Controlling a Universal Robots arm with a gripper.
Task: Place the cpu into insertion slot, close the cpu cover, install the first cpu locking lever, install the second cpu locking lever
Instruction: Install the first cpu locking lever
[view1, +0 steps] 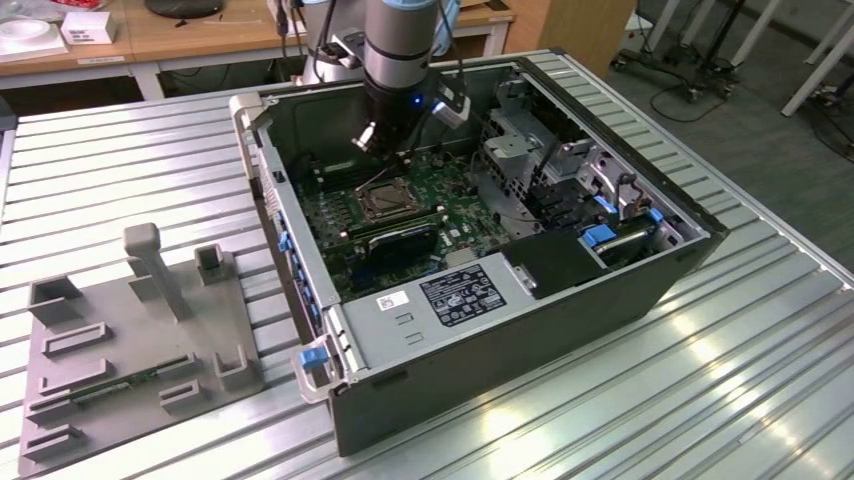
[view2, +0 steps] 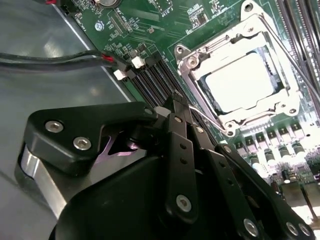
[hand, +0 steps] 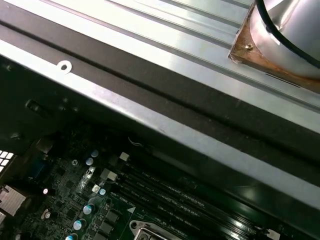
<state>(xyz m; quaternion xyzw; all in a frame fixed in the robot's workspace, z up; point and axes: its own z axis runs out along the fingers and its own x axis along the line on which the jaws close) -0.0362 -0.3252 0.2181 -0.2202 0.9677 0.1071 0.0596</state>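
Inside the open computer case (view1: 287, 240), my gripper (view1: 398, 152) hangs over the green board just behind the insertion slot (view1: 382, 202). In the second wrist view the cpu (view2: 240, 82) lies in the slot, and its dull silver top shows through the window of the cpu cover (view2: 202, 55), which lies flat over it. A thin wire locking lever (view2: 210, 120) runs along the socket's near side. My gripper (view2: 176, 100) is shut, its black tips right at that lever's hooked end. A second wire lever (view2: 292, 55) runs along the socket's far side.
Long black memory slots (view2: 155, 80) and black cables (view2: 50, 59) lie beside my fingers. A silver-grey box with a black label (view1: 461, 295) and a metal drive cage (view1: 547, 170) fill the case's other end. A grey fixture (view1: 127, 340) sits on the slatted table at the exterior view's left.
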